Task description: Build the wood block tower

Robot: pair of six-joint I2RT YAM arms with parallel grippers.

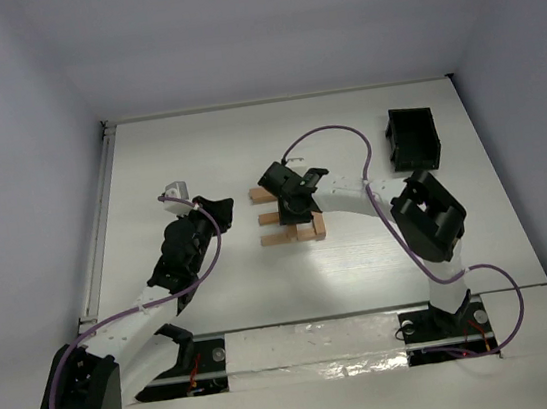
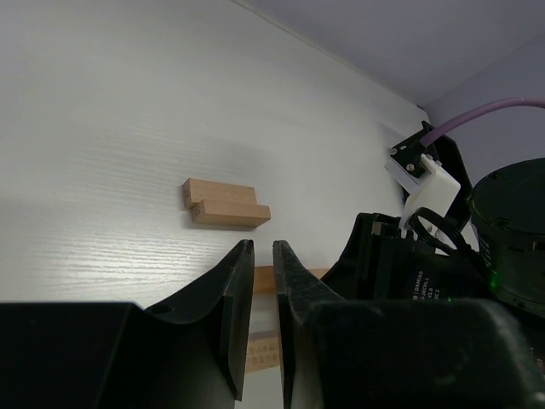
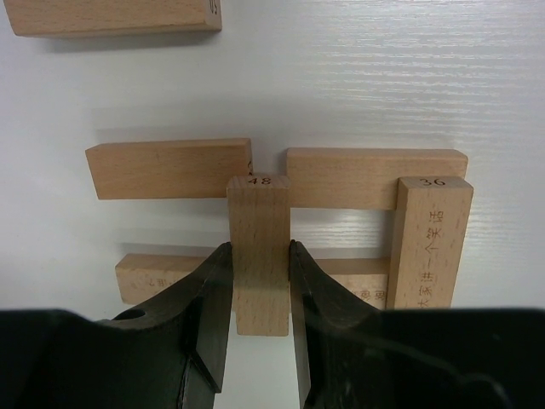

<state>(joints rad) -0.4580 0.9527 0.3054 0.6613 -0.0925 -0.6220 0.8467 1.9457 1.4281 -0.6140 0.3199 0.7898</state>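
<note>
Over on the left, the left arm (image 1: 175,263) lies stretched across the table (image 1: 175,147), pointing towards 1 o'clock. The left gripper (image 2: 262,249) has its fingers drawn almost together with nothing between them – idle, with two loose blocks (image 2: 223,204) lying side by side just past its tips. The wood block tower (image 1: 292,227) sits mid-table, at about 3 o'clock from that gripper. Over it the right gripper (image 3: 259,256) is clamped on block 48 (image 3: 258,213), held flat and pointing to 12 o'clock. The right arm (image 1: 426,215) reaches in from 4 o'clock, folded at the elbow, with its wrist over the stack. Block 36 (image 3: 430,243) already lies across the bottom layer, at 3 o'clock from the held one. To my eye the job now is to set 48 down parallel to 36 – straight down, both ends bearing on the blocks below. Its far end looks to sit near the gap between two lower blocks, so I'd shift it sideways first and loosen the fingers only once it is seated. The black box (image 1: 414,138) stands well apart, at 2 o'clock from the tower
</note>
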